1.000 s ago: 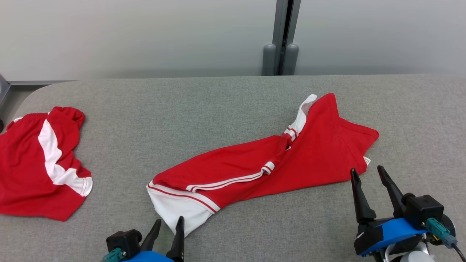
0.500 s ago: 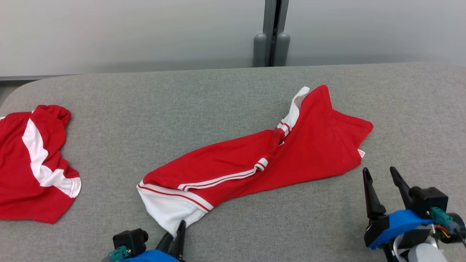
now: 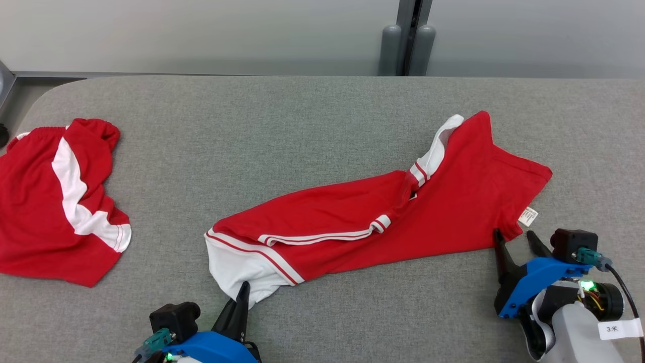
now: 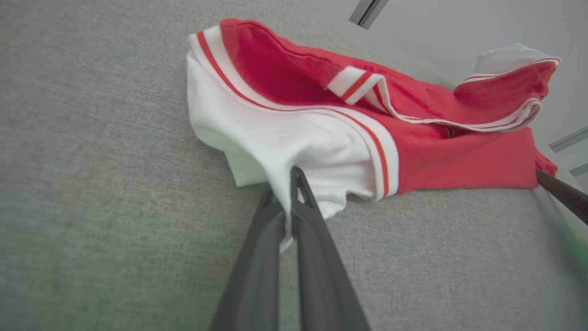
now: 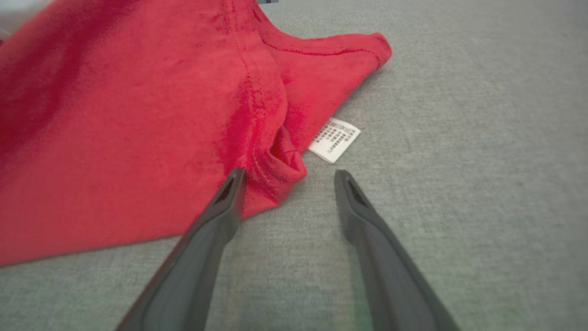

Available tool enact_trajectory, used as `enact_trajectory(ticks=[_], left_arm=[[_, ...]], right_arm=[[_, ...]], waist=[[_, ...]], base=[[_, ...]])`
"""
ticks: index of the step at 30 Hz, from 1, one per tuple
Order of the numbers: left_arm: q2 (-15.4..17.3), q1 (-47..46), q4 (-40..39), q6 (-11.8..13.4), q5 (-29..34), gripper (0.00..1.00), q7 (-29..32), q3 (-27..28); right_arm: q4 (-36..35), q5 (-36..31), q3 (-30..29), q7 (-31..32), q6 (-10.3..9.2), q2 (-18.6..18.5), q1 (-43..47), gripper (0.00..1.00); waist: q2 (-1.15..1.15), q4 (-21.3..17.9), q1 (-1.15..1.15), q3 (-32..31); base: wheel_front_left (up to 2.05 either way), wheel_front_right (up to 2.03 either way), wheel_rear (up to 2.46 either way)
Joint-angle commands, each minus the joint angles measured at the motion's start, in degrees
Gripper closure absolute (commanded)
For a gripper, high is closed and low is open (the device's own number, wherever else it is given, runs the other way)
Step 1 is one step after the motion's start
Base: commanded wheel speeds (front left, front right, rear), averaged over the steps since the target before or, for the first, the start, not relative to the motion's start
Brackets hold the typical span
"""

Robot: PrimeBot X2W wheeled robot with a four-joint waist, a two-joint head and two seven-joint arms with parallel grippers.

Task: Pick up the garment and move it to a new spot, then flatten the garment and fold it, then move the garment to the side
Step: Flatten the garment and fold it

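Pinching the white end [image 4: 285, 142] of a red shirt [image 3: 352, 222], the left claw [image 3: 243, 290] is clenched tight w/ cloth caught between its fingers; fabric bunches just ahead of its tips. The right claw [image 3: 513, 234] is spread wide, gripping nothing; the shirt's red corner sits between its fingers, w/ a white tag [image 3: 527, 216] just beyond them. Likely reason: one claw per end, so the shirt can be lifted stretched out & moved. The shirt lies rumpled on a grey table [image 3: 302, 126], running from the left claw's tips across to the right claw's. Well off to the left claw's outer side, a second red & white garment [image 3: 50, 212] also rests on the table.
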Motion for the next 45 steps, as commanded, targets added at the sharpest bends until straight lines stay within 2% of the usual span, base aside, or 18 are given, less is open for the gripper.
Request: enact_trajectory(ticks=[1, 5, 9, 11, 12, 15, 21, 28, 33, 35, 37, 40, 42, 43, 45], left_arm=[[0.16, -1.00, 0.02, 0.09, 0.21, 1.00, -0.48, 0.03], [0.32, -0.87, 0.11, 0.36, -0.04, 1.00, -0.75, 0.22], [0.61, -0.74, -0.07, 0.50, -0.25, 1.00, -0.95, 0.48], [0.74, -0.90, -0.22, 0.43, -0.23, 1.00, -0.94, 0.41], [0.78, -0.98, -0.29, 0.44, -0.24, 1.00, -0.89, 0.36], [0.95, -0.94, -0.47, 0.55, -0.42, 1.00, -0.83, 0.31], [1.13, -0.42, -0.81, 0.93, -0.61, 1.00, -0.63, 0.13], [1.30, -0.39, -1.10, 1.09, -0.68, 1.00, -0.82, -0.12], [1.40, -0.47, -1.21, 1.15, -0.92, 1.00, -0.90, -0.18], [1.53, -0.71, -1.26, 1.15, -0.98, 1.00, -0.96, -0.18], [1.62, -0.91, -1.30, 1.19, -0.96, 1.00, -1.12, -0.17], [1.70, -0.96, -1.34, 1.33, -1.07, 1.00, -1.29, -0.17], [1.70, -0.94, -1.35, 1.28, -1.24, 1.00, -1.32, -0.16], [1.66, -0.98, -1.47, 1.11, -1.32, 1.00, -1.51, -0.02], [1.75, -1.27, -1.78, 0.93, -1.58, 1.00, -1.99, 0.30]], right_arm=[[1.23, 1.10, 0.69, 0.13, 0.01, -0.04, -1.07, 0.00], [3.80, 4.53, 4.90, -0.35, 0.01, 0.06, -1.39, 0.00], [3.88, 5.16, 8.17, -1.96, 0.01, 0.01, -2.04, 0.00], [3.61, 5.01, 8.76, -2.72, 0.01, 0.01, -2.33, 0.17], [3.40, 5.58, 9.07, -2.95, 0.01, 0.01, -2.34, 0.18], [2.41, 5.95, 9.78, -3.92, 0.01, -0.01, -1.87, 0.09], [-0.65, 5.60, 10.48, -4.00, 0.01, -0.04, -0.47, 0.00], [-3.87, 5.05, 9.52, -1.97, 0.01, -0.02, 0.32, 0.00], [-3.39, 4.79, 8.44, 0.45, 0.01, -0.03, 0.44, 0.00], [-3.12, 4.17, 8.03, 0.43, 0.01, -0.05, -0.09, 0.18], [-3.11, 4.10, 7.56, 0.04, 0.01, -0.05, -0.67, 0.50], [-2.72, 4.02, 7.21, 0.26, 0.01, -0.05, -1.18, 0.65], [-2.63, 3.74, 6.88, 0.29, 0.01, -0.05, -1.57, 0.84], [-2.71, 3.85, 6.73, 0.09, 0.01, -0.05, -1.70, 1.00], [-3.20, 4.67, 6.55, -0.67, 0.01, -0.05, -1.82, 1.00]], waist=[[0.00, 0.29, -0.01, 0.11], [0.00, 0.25, -0.01, -0.02], [0.00, -0.33, -0.01, -0.13], [0.00, -0.54, -0.01, -0.17], [0.00, -0.62, -0.01, -0.21], [0.00, -0.86, -0.01, -0.33], [0.00, -1.14, -0.01, -0.56], [0.00, -0.99, -0.01, -0.63], [0.00, -0.81, -0.01, -0.36], [0.00, -0.72, -0.01, -0.21], [0.00, -0.66, -0.01, -0.11], [0.00, -0.62, -0.01, -0.02], [0.00, -0.60, -0.01, -0.01], [0.00, -0.60, -0.01, -0.02], [0.00, -0.65, -0.01, -0.05]], base=[[0.00, 0.00, 0.00], [0.00, 0.00, 0.00], [0.00, 0.00, 0.00], [0.00, 0.00, 0.00], [0.00, 0.00, 0.00], [0.00, 0.00, 0.00], [0.00, 0.00, 0.00], [0.00, 0.00, 0.00], [0.00, 0.00, 0.00], [0.00, 0.00, 0.00], [0.00, 0.00, 0.00], [0.00, 0.00, 0.00], [0.00, 0.00, 0.00], [0.00, 0.00, 0.00], [0.00, 0.00, 0.00]])
